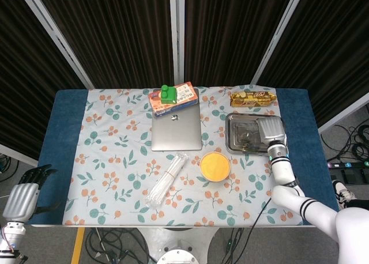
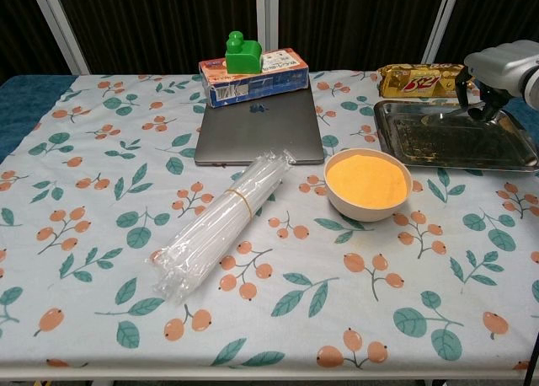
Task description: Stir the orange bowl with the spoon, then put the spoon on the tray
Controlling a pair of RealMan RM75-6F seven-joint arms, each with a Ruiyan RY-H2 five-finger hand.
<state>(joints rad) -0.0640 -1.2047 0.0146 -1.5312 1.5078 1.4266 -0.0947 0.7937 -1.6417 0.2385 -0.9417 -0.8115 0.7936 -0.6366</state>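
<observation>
The orange bowl [image 1: 215, 166] [image 2: 368, 182] sits on the flowered cloth, just left of and in front of the metal tray [image 1: 242, 125] [image 2: 455, 137]. In the head view a small pale shape that looks like the spoon [image 1: 247, 138] is held over the tray by my right hand; the chest view does not show it clearly. My right hand [image 1: 270, 128] [image 2: 501, 66] hovers over the tray's right end, fingers closed on the spoon's handle. Off the table's near left corner hangs my left hand [image 1: 20, 198], fingers spread, empty.
A closed laptop [image 1: 176, 127] [image 2: 258, 133] lies behind the bowl, with a box [image 1: 173, 97] and a green block [image 2: 242, 53] on its far edge. A wrapped bundle of straws [image 1: 167, 180] [image 2: 223, 222] lies left of the bowl. A snack pack [image 1: 252, 97] [image 2: 418, 80] lies behind the tray.
</observation>
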